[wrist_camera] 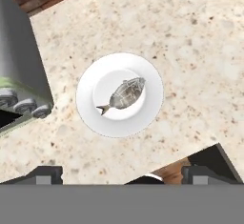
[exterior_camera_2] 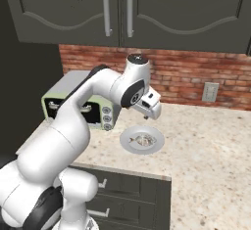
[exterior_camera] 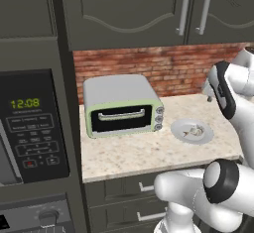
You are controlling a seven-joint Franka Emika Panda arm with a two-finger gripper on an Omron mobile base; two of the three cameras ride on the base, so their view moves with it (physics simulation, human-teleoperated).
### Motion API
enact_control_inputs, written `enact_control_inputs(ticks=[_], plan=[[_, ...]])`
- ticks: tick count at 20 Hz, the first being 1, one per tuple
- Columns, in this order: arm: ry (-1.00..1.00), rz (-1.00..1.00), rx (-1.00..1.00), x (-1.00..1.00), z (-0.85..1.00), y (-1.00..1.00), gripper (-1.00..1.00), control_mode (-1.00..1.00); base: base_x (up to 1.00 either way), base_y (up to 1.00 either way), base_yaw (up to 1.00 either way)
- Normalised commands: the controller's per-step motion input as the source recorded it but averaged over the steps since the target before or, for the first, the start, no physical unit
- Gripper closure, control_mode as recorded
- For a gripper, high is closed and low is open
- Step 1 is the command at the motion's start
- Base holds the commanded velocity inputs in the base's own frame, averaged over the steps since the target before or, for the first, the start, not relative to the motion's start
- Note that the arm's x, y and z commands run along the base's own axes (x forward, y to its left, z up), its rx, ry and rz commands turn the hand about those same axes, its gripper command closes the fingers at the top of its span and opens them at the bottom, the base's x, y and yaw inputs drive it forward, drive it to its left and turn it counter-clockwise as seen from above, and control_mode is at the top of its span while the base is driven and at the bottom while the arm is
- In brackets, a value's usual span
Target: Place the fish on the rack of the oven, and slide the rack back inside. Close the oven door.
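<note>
Pincer [exterior_camera_2: 149,112] is spread wide with nothing in it, hanging above the plate [exterior_camera_2: 128,145], so the step in hand looks like the reach-down for the fish [wrist_camera: 123,95].

That fish lies flat in the middle of the white plate, which sits on the countertop [wrist_camera: 200,51] near the front edge, just beside the toaster oven [exterior_camera: 121,103] on the knob side. In the hand view the finger tips [wrist_camera: 45,174] stand at the bottom on either side, wide apart.

To do this well I'd come straight down centred over the body, turn the wrist so the jaws close across the fish's narrow width rather than along its length, and go low enough to catch the body without scraping the plate. It's thin and flat, so a shallow pinch could slip off.

Long axis in the hand view runs diagonally, lower left to upper right. The forked tail is at the lower-left end toward the toaster oven, the head at the upper right, away from it.
</note>
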Motion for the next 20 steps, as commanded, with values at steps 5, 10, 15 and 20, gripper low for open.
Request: enact_control_inputs(ticks=[5,10,15,20], plan=[[0.06,-0.08,0.00,0.11,-0.54,-0.01,-1.00,-1.00,0.00,0.00,0.00],[0.07,-0.07,0.00,0.31,-0.50,0.00,-1.00,-1.00,0.00,0.00,0.00],[0.03,-0.10,0.00,0.34,-0.51,0.00,-1.00,-1.00,0.00,0.00,0.00],[0.00,-0.12,0.01,0.32,-0.52,0.00,-1.00,-1.00,0.00,0.00,0.00]])
